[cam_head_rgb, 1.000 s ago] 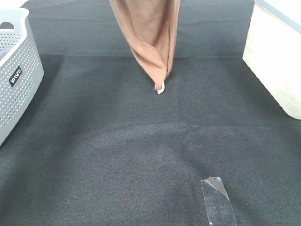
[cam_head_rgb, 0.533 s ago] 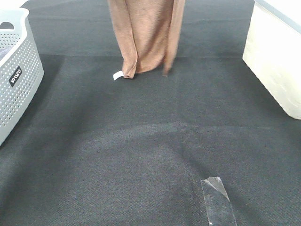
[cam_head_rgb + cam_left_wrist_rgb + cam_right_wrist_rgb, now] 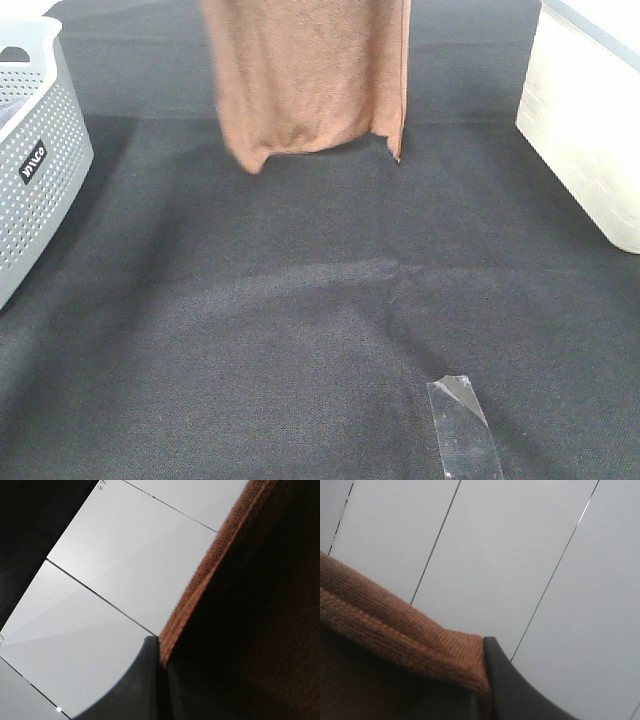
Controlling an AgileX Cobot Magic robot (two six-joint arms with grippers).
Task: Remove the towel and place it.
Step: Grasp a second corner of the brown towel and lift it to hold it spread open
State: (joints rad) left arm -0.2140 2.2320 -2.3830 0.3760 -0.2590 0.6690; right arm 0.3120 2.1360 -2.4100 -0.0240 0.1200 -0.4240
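The brown towel (image 3: 305, 75) hangs spread out from above the top edge of the exterior high view, its lower hem in the air over the black table cloth (image 3: 300, 320). Both grippers are out of that view. In the left wrist view my left gripper (image 3: 161, 662) is shut on the towel's stitched hem (image 3: 210, 575). In the right wrist view my right gripper (image 3: 482, 687) is shut on the towel's hem (image 3: 395, 635). The white tag is hidden.
A grey perforated basket (image 3: 35, 150) stands at the left edge. A cream-coloured bin (image 3: 590, 120) stands at the right edge. A strip of clear tape (image 3: 462, 425) lies on the cloth near the front.
The towel has gone from a narrow hanging bunch to a wide spread sheet, its left side pulled left. The white tag has gone out of sight.
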